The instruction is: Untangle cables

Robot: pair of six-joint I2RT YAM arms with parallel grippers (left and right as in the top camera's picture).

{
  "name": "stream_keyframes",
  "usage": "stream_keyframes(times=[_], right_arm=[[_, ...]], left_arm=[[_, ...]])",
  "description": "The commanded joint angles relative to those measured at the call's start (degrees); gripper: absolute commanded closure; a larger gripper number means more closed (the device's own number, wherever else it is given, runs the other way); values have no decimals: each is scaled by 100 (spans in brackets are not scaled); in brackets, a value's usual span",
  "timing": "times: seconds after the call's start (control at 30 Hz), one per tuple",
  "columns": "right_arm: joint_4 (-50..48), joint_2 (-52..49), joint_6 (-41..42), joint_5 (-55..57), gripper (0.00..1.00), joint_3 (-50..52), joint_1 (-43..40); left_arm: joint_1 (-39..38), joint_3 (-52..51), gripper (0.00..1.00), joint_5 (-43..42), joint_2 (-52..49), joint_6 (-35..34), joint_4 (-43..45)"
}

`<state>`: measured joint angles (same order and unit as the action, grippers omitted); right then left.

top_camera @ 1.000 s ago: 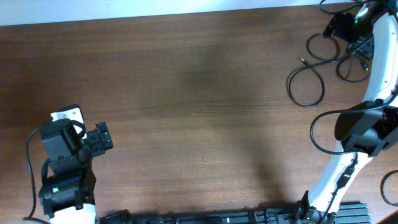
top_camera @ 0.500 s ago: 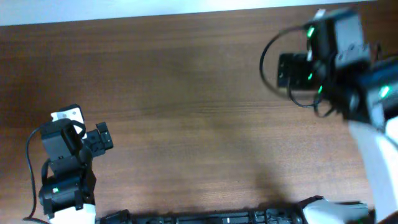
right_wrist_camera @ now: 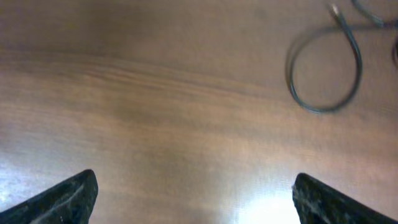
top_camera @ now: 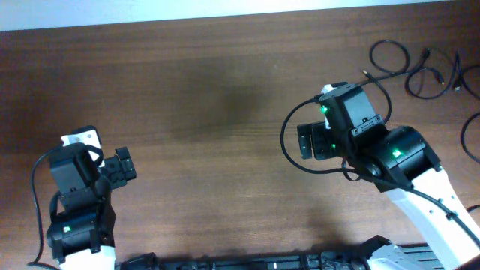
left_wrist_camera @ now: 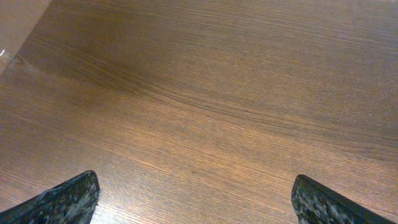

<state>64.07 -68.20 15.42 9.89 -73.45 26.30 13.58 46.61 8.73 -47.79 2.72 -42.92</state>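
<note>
Two end effectors are spread wide with nothing between their fingers: the left end effector (top_camera: 124, 166) hangs over the near left part of the table (top_camera: 225, 97), and the right end effector (top_camera: 306, 141) over its right half. Several thin black cables (top_camera: 426, 56) lie in loose loops at the table's far right corner, apart from both end effectors.

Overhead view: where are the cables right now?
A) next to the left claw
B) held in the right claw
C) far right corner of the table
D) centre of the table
C: the cables lie loose at the far right corner of the table, beyond the right claw, which is open and holds nothing.
</note>
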Motion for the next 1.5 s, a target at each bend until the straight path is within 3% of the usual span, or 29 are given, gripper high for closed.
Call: stream_keyframes(times=[0.0,0.03,0.13,0.3,0.5,0.63,0.73,0.9,1.07,1.47], right_arm=[[-409,348,-1016,-730,1,79,-369],[-675,472,-1508,-1331,2,240,-737],[-1965,1123,-1545,-1443,1,1408,-1467],[-4999,2651,-1543,-1440,1,4424,-1519],[-8452,3812,-1545,-1390,1,7307,-1515],[-7748,4478,-1545,-1276,1,7313,-1589],[-5928,5589,-1545,-970,1,7313,-1589],[-5954,6808,-1550,-914,1,7313,-1939],[-5949,6804,-1545,-920,1,7313,-2302],[-5949,6802,-1543,-922,1,7313,-2295]], left_arm=[[13,-15,1,-39,24,-57,15],[13,-15,1,-39,24,-57,15],[13,-15,1,-39,24,-57,15],[13,-15,1,-39,24,-57,15],[13,-15,1,-39,24,-57,15],[13,-15,1,-39,24,-57,15],[13,-15,1,-39,24,-57,15],[13,-15,1,-39,24,-57,15],[13,-15,1,-39,24,-57,15],[13,-15,1,-39,24,-57,13]])
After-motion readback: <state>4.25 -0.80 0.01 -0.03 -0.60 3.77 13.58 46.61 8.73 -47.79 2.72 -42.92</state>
